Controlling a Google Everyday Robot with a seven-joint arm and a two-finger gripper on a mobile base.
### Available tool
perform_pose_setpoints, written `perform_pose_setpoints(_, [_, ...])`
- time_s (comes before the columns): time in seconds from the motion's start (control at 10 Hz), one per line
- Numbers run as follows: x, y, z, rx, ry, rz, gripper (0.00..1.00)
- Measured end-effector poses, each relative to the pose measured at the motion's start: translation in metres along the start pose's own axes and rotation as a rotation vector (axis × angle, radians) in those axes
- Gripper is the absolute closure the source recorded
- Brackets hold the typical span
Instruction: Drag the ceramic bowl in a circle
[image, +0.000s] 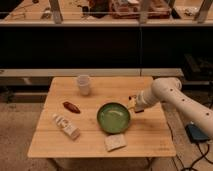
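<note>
The ceramic bowl (113, 118) is round, shallow and glossy green with a darker rim. It sits on the wooden table (60, 142), right of centre. My gripper (134, 104) is at the end of the white arm that reaches in from the right. It sits at the bowl's upper right rim, touching or very close to it.
A translucent white cup (83, 84) stands at the back of the table. A small red-brown item (71, 107) lies left of the bowl. A white bottle (66, 126) lies at the front left. A pale square item (115, 142) lies just in front of the bowl. A dark shelf unit stands behind the table.
</note>
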Motion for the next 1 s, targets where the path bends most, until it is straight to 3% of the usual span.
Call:
perform_pose_setpoints(0.4, [-0.007, 0.003, 0.048, -0.077, -0.016, -0.049, 0.2])
perform_pose_setpoints(0.6, [-0.006, -0.001, 0.065, -0.085, -0.031, -0.068, 0.2])
perform_pose_setpoints(0.8, [-0.005, -0.017, 0.084, -0.094, -0.053, -0.091, 0.32])
perform_pose_setpoints(1.0, [-0.004, -0.017, 0.08, -0.111, -0.103, -0.073, 0.51])
